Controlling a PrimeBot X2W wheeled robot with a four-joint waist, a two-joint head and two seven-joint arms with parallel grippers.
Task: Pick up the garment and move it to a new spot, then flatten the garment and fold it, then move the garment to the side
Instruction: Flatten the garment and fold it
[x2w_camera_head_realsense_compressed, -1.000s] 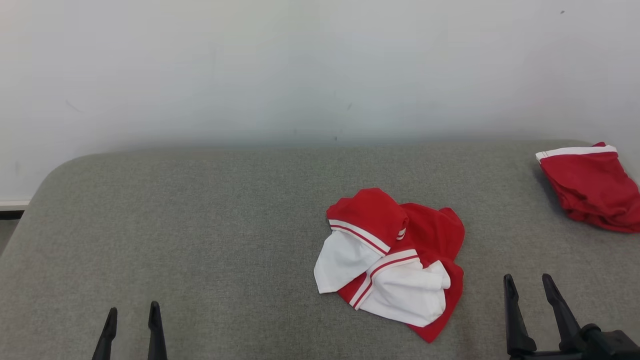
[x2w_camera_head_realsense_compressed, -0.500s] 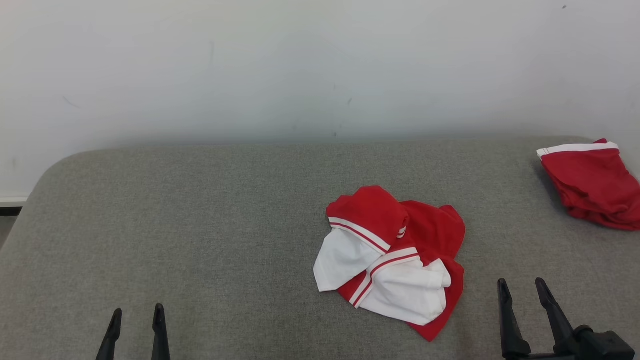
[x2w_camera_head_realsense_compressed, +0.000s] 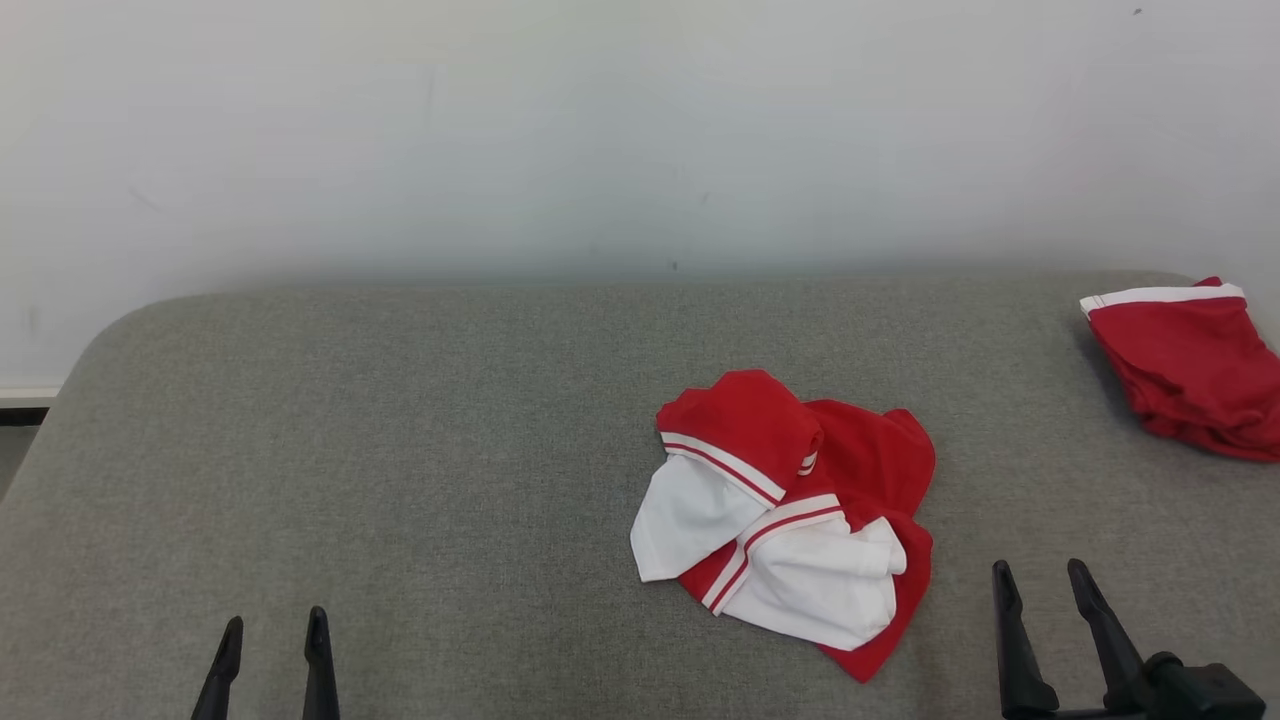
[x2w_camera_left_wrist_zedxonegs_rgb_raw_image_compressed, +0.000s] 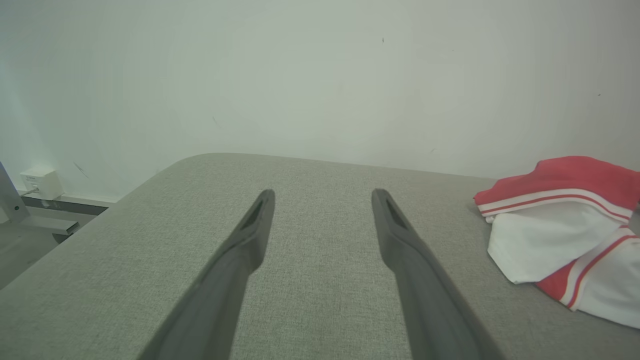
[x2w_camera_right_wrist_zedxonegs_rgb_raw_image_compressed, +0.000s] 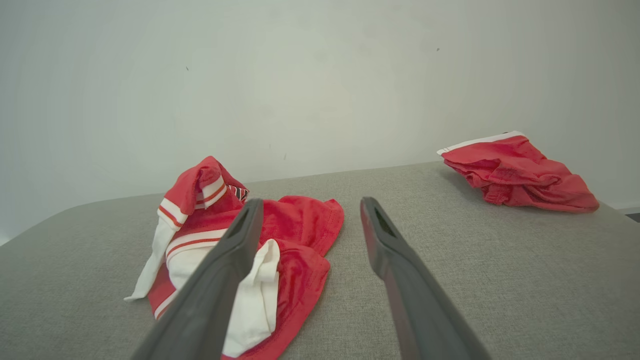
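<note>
A crumpled red and white garment (x2w_camera_head_realsense_compressed: 790, 520) with striped cuffs lies in a heap right of centre on the grey padded table (x2w_camera_head_realsense_compressed: 400, 450). The left wrist view has the garment (x2w_camera_left_wrist_zedxonegs_rgb_raw_image_compressed: 560, 230) at its right edge; the right wrist view has the garment (x2w_camera_right_wrist_zedxonegs_rgb_raw_image_compressed: 240, 245) at lower left, partly behind a finger. My left gripper (x2w_camera_head_realsense_compressed: 274, 630) (x2w_camera_left_wrist_zedxonegs_rgb_raw_image_compressed: 322, 195) is open at the lower left, well apart from the heap. My right gripper (x2w_camera_head_realsense_compressed: 1038, 572) (x2w_camera_right_wrist_zedxonegs_rgb_raw_image_compressed: 309, 204) is open at the lower right, just beyond the heap's right edge. Both hold nothing.
A second garment (x2w_camera_head_realsense_compressed: 1190, 370) (x2w_camera_right_wrist_zedxonegs_rgb_raw_image_compressed: 515, 172), red with a white band, lies bunched at the table's far right corner. A pale wall (x2w_camera_head_realsense_compressed: 600, 130) rises directly behind the table. The table's left edge curves off toward the floor, where a wall socket (x2w_camera_left_wrist_zedxonegs_rgb_raw_image_compressed: 40, 182) sits.
The whole head picture has shifted slightly, so the camera moved. My right gripper has sunk a little lower in that view. The garment lies as before.
</note>
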